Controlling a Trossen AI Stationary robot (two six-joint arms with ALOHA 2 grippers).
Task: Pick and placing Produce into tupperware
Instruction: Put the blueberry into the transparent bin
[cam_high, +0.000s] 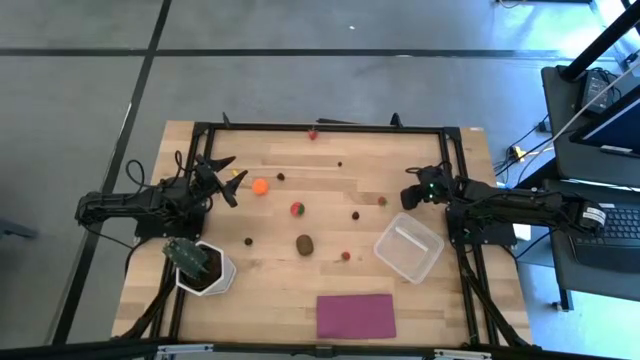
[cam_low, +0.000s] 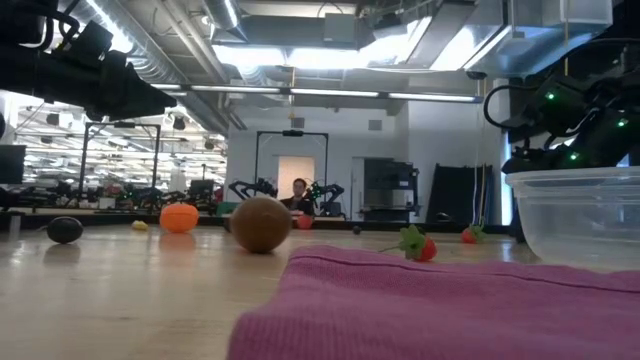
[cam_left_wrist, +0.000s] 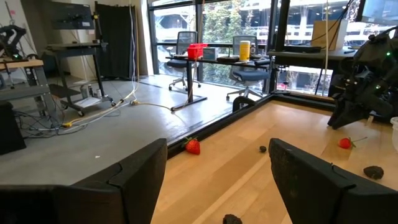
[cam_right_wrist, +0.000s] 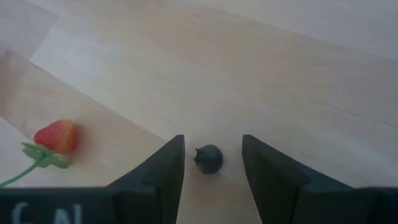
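The whole tabletop (cam_high: 300, 280) is seen from straight overhead, while it is crossed level from its near edge by the low view. The far edge and room are faced by the left wrist camera; wood is viewed closely by the right wrist camera, a red piece (cam_right_wrist: 57, 137) perhaps shared with the overhead view.

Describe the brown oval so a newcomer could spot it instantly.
Start at the clear tub on the right half of the wooden table in the high view. Left of it, past a small red piece, lies the brown oval on bare wood. It is the largest brown item, and bigger than the bits around it.
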